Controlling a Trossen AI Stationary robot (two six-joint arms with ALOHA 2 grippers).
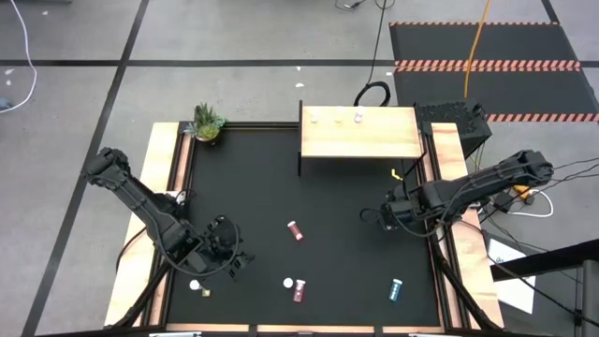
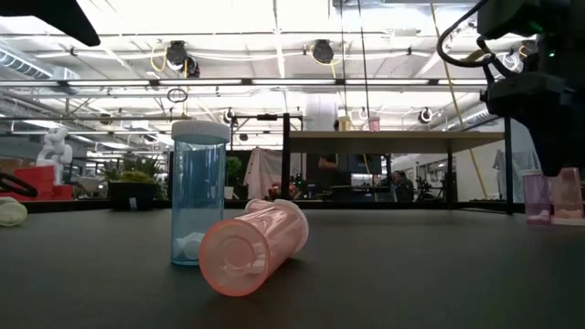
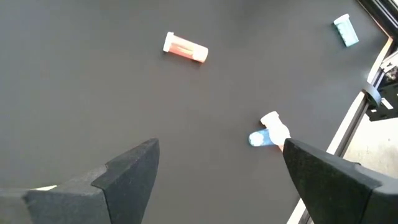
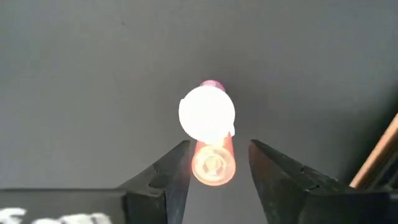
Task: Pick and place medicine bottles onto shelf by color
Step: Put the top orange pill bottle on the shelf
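A pink medicine bottle with a white cap stands between the right gripper's jaws, which flank it without visibly pressing it; only the right wrist view shows this. From above, that gripper hovers over the black bench near the pale wood shelf, where three bottles stand. The left gripper, jaws released, waits at the bench's front. The low view shows a blue bottle upright, with white pieces at its bottom, touching a toppled pink one.

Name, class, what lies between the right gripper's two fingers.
A pink bottle stands between the right gripper's fingers, with a white-capped bottle just beyond it, as the right wrist view shows.
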